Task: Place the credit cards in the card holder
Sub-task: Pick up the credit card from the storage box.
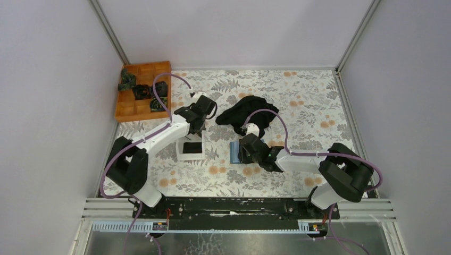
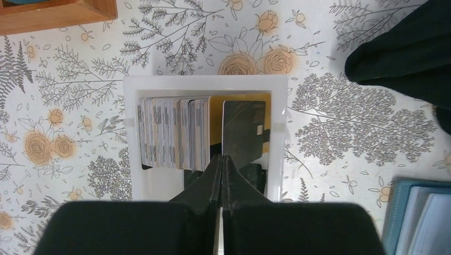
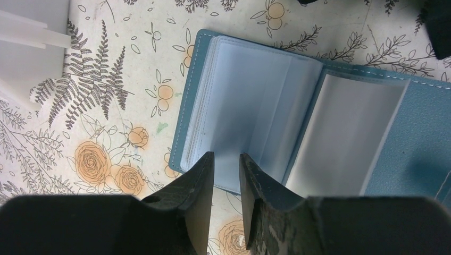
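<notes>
A white tray (image 2: pixel 205 79) holds a stack of pale credit cards (image 2: pixel 173 133) standing on edge, and one black credit card (image 2: pixel 244 130) leaning to their right. My left gripper (image 2: pixel 222 158) hangs over the tray (image 1: pixel 190 154). Its jaws are pressed together at the black card's near left edge, which runs into the fingertips. The teal card holder (image 3: pixel 298 106) lies open on the table, its clear pockets showing. My right gripper (image 3: pixel 226 156) hovers over its near edge with the jaws a little apart and nothing between them. Seen from above, the holder (image 1: pixel 234 151) is partly hidden under the right gripper (image 1: pixel 245 151).
A black cloth (image 1: pixel 247 111) lies crumpled just behind the card holder and to the right of the tray. An orange wooden box (image 1: pixel 139 93) with compartments holding dark items stands at the back left. Grey walls close in both sides.
</notes>
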`<state>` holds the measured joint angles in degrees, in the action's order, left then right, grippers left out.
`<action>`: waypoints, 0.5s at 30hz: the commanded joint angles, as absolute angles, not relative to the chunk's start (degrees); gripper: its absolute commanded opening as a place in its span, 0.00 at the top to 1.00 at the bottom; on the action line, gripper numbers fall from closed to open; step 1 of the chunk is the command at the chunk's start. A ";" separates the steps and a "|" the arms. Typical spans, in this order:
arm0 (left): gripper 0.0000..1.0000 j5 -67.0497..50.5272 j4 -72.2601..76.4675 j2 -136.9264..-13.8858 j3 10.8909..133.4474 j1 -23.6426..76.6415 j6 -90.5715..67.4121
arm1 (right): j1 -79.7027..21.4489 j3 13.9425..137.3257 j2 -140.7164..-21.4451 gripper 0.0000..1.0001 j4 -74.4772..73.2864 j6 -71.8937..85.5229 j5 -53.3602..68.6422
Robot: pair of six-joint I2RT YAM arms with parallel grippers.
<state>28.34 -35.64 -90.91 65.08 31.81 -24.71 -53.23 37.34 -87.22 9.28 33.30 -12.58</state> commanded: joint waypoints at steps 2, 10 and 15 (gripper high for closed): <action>1.00 27.67 -37.26 -88.30 67.96 31.73 -24.53 | -53.30 38.06 -85.11 0.68 7.02 32.43 -14.39; 1.00 27.19 -38.39 -85.53 68.99 32.50 -24.96 | -53.32 38.68 -84.36 0.68 5.66 31.99 -14.81; 1.00 27.57 -39.24 -83.68 70.10 33.17 -24.96 | -53.33 38.67 -83.21 0.67 5.15 31.80 -15.16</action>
<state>26.96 -37.34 -86.06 67.72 32.42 -24.84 -53.23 37.34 -85.67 6.35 32.93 -12.97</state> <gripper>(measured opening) 0.011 0.322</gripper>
